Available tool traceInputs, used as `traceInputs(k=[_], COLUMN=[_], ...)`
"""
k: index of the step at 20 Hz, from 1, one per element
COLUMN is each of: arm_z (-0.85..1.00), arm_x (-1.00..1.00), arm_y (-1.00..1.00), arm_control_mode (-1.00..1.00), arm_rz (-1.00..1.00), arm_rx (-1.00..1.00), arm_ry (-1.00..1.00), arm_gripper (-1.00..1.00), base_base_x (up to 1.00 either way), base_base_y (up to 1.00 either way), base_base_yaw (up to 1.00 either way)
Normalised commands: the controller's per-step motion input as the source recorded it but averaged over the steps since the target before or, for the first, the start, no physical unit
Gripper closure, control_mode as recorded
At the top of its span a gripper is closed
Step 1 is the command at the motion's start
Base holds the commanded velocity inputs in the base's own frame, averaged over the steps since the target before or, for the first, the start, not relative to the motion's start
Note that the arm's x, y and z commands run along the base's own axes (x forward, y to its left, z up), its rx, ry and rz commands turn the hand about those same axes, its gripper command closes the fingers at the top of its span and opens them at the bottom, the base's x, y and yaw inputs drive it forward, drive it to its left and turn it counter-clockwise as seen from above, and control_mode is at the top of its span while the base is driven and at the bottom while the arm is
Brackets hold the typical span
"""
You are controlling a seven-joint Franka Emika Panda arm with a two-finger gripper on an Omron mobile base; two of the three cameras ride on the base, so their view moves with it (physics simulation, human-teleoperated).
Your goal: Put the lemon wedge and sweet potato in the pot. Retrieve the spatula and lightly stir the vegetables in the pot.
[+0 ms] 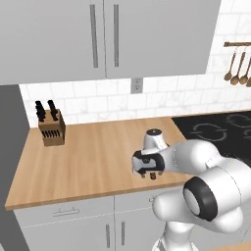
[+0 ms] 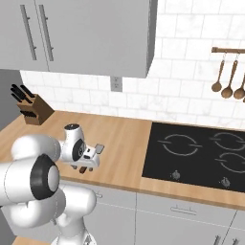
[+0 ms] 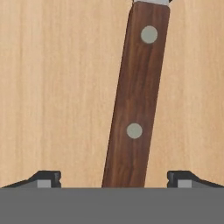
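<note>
Spatula (image 3: 135, 100) handle flat on counter (image 3: 52, 87), between wide-apart fingertips of gripper (image 3: 113, 177), ungrasped

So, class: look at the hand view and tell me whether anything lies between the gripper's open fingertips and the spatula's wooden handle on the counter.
Nothing visible does. The spatula lies on the bare wooden counter, its handle running up between the two fingertips of the open gripper, with only clear space on either side.

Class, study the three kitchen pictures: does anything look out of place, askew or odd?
One thing: the spatula lies flat on the wooden counter, its handle slanting between the open fingers, while other utensils hang on a wall rail. Nothing looks spilled or damaged.
</note>
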Motion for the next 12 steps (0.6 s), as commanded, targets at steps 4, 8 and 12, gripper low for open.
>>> traceInputs(k=[4, 8, 12], arm_z=[-0.24, -0.04, -0.01], arm_x=[0.00, 0.00, 0.00], arm_y=[0.00, 0.00, 0.00], arm_control_mode=[-1.00, -1.00, -1.00], arm_rz=[0.00, 0.00, 0.00], arm_rx=[0.00, 0.00, 0.00], arm_ry=[0.00, 0.01, 0.05], arm_gripper=[1.00, 1.00, 1.00], base_base_x=[0.00, 0.00, 0.00], base_base_y=[0.00, 0.00, 0.00], base_base_yaw=[0.00, 0.00, 0.00])
